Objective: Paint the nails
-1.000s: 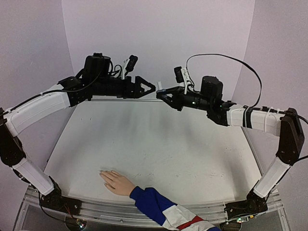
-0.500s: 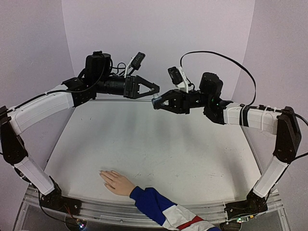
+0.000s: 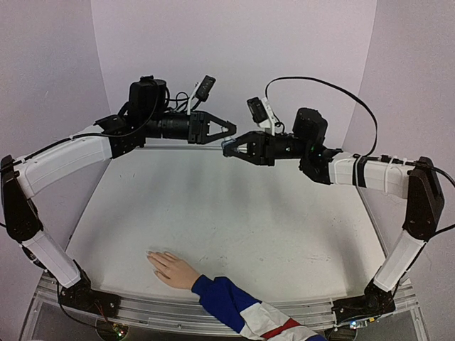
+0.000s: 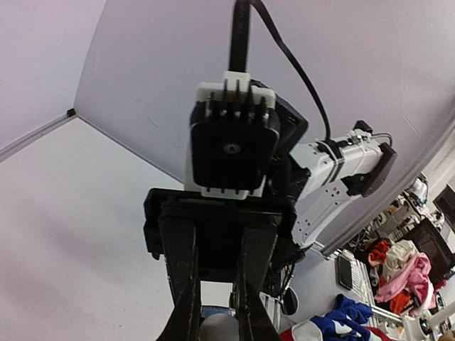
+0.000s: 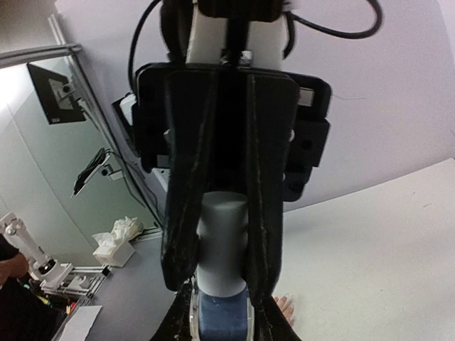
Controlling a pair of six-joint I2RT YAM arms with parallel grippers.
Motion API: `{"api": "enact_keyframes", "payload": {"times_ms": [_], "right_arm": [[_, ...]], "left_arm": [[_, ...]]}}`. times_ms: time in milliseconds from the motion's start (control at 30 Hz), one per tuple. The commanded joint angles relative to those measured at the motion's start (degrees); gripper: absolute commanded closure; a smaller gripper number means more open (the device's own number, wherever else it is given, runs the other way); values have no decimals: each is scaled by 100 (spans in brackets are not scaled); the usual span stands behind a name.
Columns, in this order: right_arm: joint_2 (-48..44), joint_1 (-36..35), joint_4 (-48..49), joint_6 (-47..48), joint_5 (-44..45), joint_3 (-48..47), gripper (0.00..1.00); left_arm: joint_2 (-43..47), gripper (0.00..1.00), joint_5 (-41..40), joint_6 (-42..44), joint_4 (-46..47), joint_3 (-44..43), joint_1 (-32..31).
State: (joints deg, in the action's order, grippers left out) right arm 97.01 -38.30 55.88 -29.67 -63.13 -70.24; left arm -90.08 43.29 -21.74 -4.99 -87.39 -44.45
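Left claw (image 3: pixel 232 129), spread earlier, is pressing together beside right claw (image 3: pixel 226 147) pinching small blue white-capped bottle (image 5: pixel 222 277); skewed pulling is risking a spill, tiny fingertip nails (image 3: pixel 151 255) lying on white table (image 3: pixel 249 206), near edge.

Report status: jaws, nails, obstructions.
Left jaws shut, right jaws shut on capped blue bottle, both raised at far side. Nails on hand at near edge, far from both. No obstruction seen.

Pale lilac walls (image 3: pixel 234 42) fill the top of the overhead view behind a white table (image 3: pixel 213 213), with a metal rail (image 3: pixel 156 307) along its bottom edge. Light is soft and even. The right wrist view shows a dark monitor (image 5: pixel 50 92) upper left and a tissue box (image 5: pixel 114 250) lower left.
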Motion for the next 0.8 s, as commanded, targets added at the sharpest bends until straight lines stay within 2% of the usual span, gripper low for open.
{"api": "enact_keyframes", "payload": {"times_ms": [0,33,100,167,200,233,300,333,400,633,700,767], "right_arm": [[-324,31,-477,837,2024,-157,100],[-378,26,-780,1031,2715,-183,100],[-489,-30,-1426,1399,4636,-225,100],[-549,-248,-1910,1655,7273,-278,100],[-539,-444,-2010,1797,8514,-281,100],[-516,-709,-1912,2047,9456,-256,100],[-432,-1115,-1340,2747,10295,-189,100],[-376,-1284,-1080,3123,10260,-203,100],[-195,-1497,-916,3487,9575,-359,100],[-262,-1560,-882,3239,8193,-266,100],[-427,-1539,-883,3265,7808,-136,100],[-614,-1427,-916,3194,7109,6,100]], "left_arm": [[173,100,-671,-145,75,-62,-72],[201,100,-1014,-128,-33,-45,-82],[261,100,-1950,-160,-348,-60,-117],[180,100,-3017,-324,-931,-270,-178],[87,100,-3295,-404,-1151,-414,-186],[-10,100,-3370,-458,-1283,-536,-187],[-213,100,-3158,-547,-1377,-747,-187],[-299,100,-3020,-591,-1385,-844,-187],[-443,100,-2781,-669,-1390,-995,-187],[-442,98,-2627,-530,-1456,-1050,-179],[-349,88,-2452,-378,-1451,-994,-165],[-226,71,-2172,-176,-1404,-945,-152]]}}
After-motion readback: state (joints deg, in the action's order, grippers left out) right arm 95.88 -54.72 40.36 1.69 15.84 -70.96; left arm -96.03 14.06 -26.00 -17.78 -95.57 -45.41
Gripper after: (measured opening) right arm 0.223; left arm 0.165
